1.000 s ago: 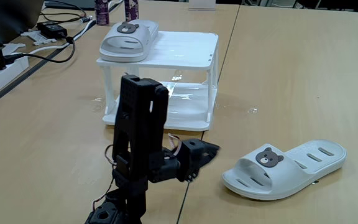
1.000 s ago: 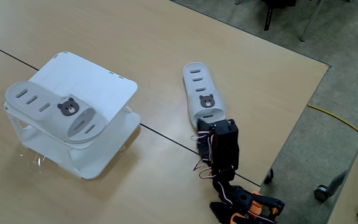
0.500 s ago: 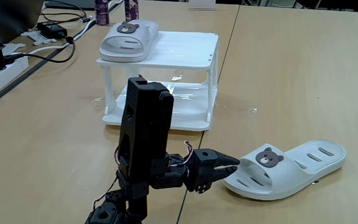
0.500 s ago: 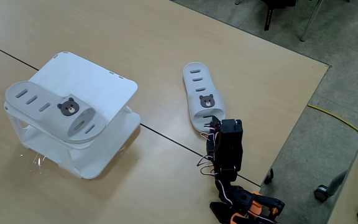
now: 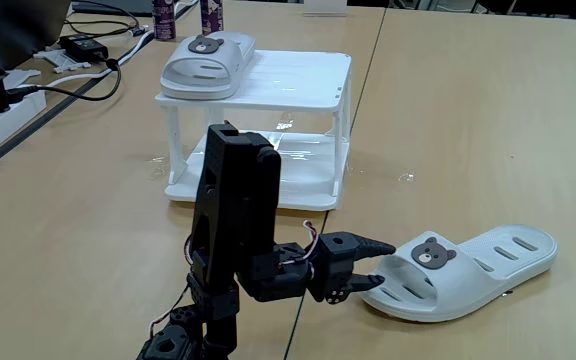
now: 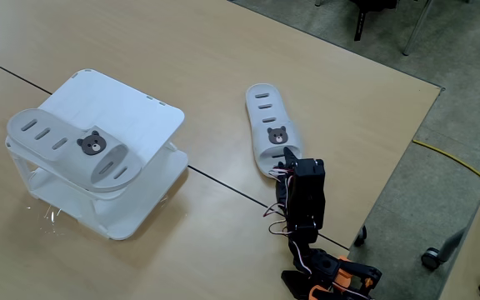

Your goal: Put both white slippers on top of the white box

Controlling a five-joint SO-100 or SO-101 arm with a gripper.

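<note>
Two off-white slippers point(image 5: 463, 268) point(image 5: 206, 62) bear brown bear-face badges.

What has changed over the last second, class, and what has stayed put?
The gripper has swung out from beside the arm toward the slipper on the table, its open fingers now at the toe end, one over the strap. Nothing is gripped yet. That slipper, the other slipper and the white box have not moved.

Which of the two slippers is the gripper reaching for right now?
The slipper on the table, its toe end at the gripper; the other slipper already lies on the white box.
</note>
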